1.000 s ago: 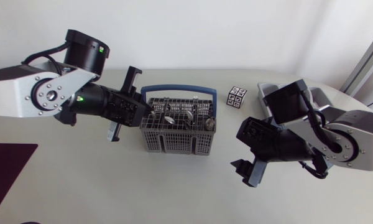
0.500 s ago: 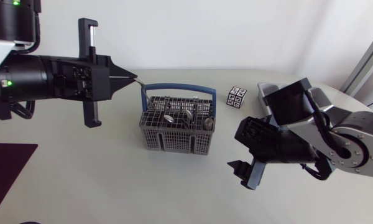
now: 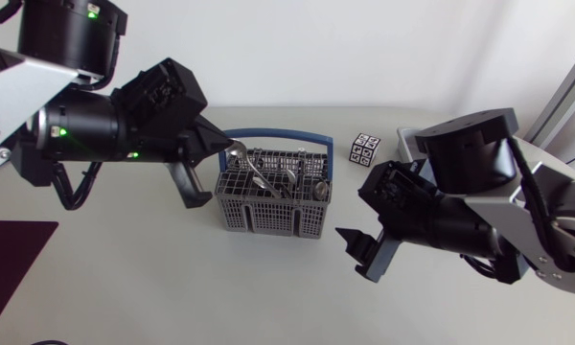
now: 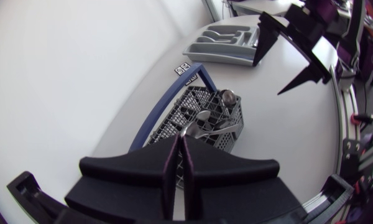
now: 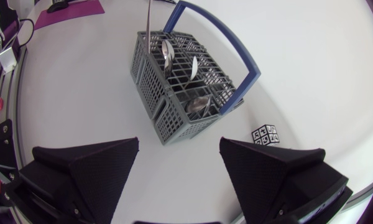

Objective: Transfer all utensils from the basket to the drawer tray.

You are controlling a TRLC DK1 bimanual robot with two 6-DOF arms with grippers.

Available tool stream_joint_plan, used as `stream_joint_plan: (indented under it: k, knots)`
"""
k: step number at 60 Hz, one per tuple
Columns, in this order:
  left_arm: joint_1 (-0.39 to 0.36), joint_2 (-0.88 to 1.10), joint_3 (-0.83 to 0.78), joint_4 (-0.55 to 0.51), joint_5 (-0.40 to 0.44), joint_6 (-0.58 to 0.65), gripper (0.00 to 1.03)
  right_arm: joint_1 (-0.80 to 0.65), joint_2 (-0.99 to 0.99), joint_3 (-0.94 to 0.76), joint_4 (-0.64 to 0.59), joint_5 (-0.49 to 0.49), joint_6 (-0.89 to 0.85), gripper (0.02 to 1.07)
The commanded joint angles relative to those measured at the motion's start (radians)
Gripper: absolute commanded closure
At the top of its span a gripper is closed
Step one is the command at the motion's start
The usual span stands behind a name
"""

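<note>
Steel spoon [image 3: 253, 172], seemingly between left fingers [image 3: 211, 142], overtops basket [image 3: 268, 219] rim.

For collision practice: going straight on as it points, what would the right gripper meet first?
Probably the grey mesh cutlery basket with the blue handle, straight ahead of the open right gripper; depth is unclear, so perhaps the white table first.

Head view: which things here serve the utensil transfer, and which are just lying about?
For the job: cutlery basket; spoons in it; raised spoon, with the left gripper jaws shut on it; drawer tray, partly behind the right arm; right gripper, jaws open.
Lying about: patterned cube; dark purple mat.
</note>
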Motion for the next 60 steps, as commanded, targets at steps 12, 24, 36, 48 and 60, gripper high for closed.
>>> stream_joint_plan:
  k: [12, 24, 36, 48, 60]
  knots:
    - [-0.034, 0.125, 0.124, -0.049, -0.013, -0.376, 1.00, 0.116, 0.003, 0.031, 0.128, 0.093, 0.073, 0.22]
    - [-0.074, 0.197, 0.168, -0.100, 0.007, -0.489, 1.00, 0.138, 0.028, 0.034, 0.231, 0.106, 0.030, 0.31]
    - [-0.076, 0.250, 0.224, -0.120, 0.048, -0.558, 1.00, 0.155, 0.103, 0.040, 0.332, 0.137, -0.036, 0.45]
    - [-0.086, 0.292, 0.271, -0.141, 0.064, -0.584, 1.00, 0.155, 0.157, 0.083, 0.366, 0.139, -0.062, 0.53]
    - [-0.089, 0.313, 0.287, -0.144, 0.070, -0.597, 1.00, 0.152, 0.219, 0.114, 0.395, 0.152, -0.088, 0.77]
